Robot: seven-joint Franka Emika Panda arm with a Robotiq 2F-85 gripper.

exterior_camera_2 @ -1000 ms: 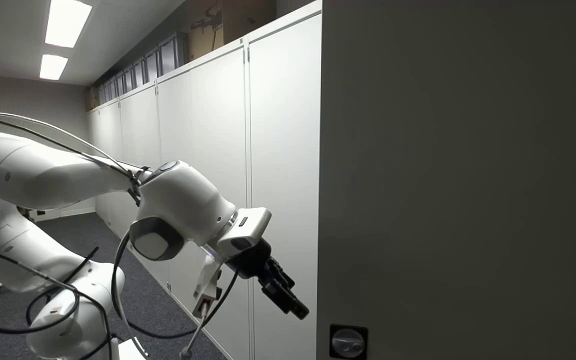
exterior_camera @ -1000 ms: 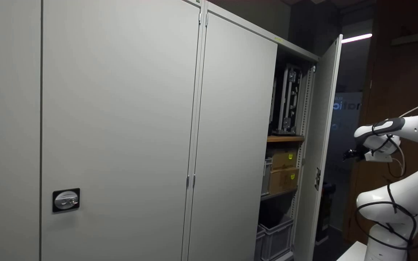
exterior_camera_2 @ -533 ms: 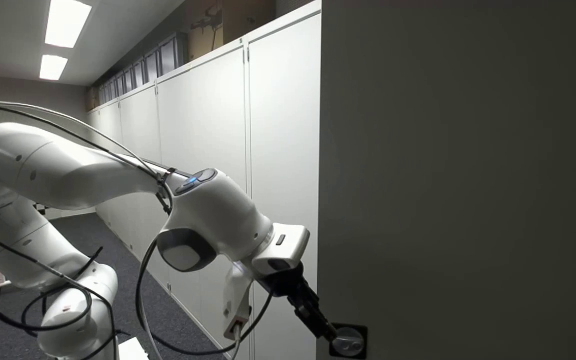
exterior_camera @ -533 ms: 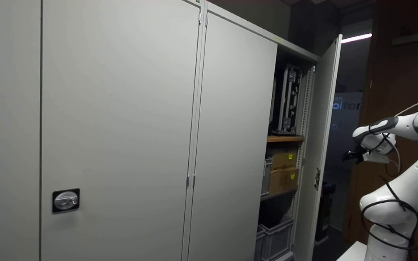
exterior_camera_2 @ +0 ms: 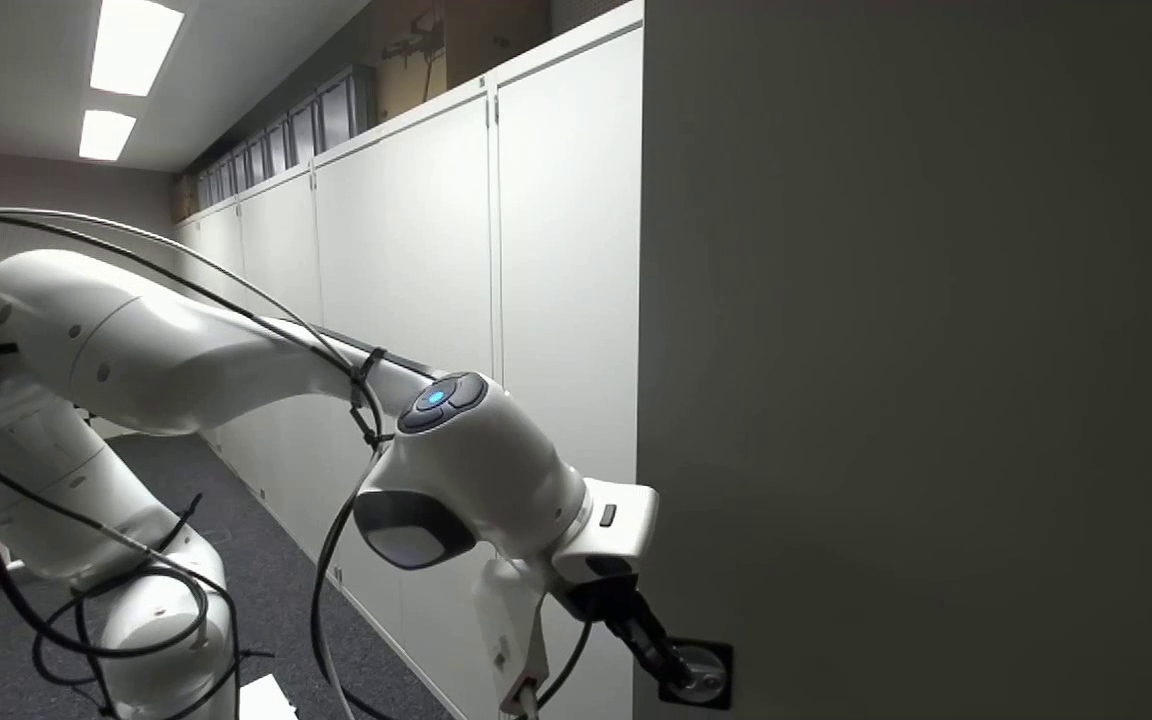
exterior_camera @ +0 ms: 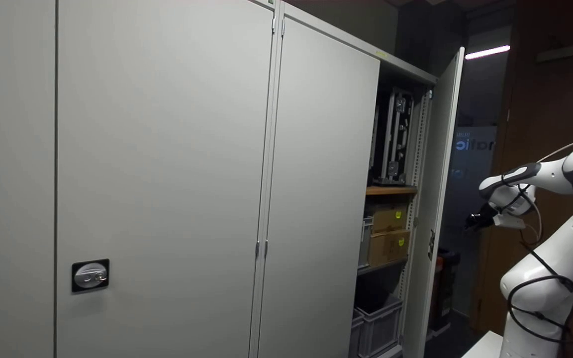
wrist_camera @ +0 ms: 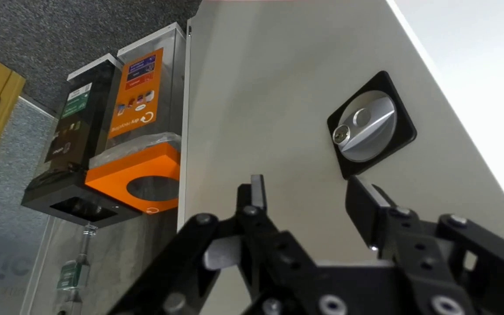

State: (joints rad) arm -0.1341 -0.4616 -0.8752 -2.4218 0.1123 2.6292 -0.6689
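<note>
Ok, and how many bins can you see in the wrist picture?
2. In the wrist view, a black bin and an orange-topped bin stand side by side on the floor, left of the cupboard door. The door may hide more.

Orange bin [wrist_camera: 140, 116]: beside black bin [wrist_camera: 72, 140], both beyond corner of white table [exterior_camera: 484, 346]
Cartons [exterior_camera: 387, 247]: two, stacked, yellow-stickered
Carpet [exterior_camera_2: 266, 560]: dark grey, past table edge

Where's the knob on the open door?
In the wrist view, the knob is right of centre, set in a black plate near the right edge of the open door, above and right of the claw, far right of the orange bin.
</note>
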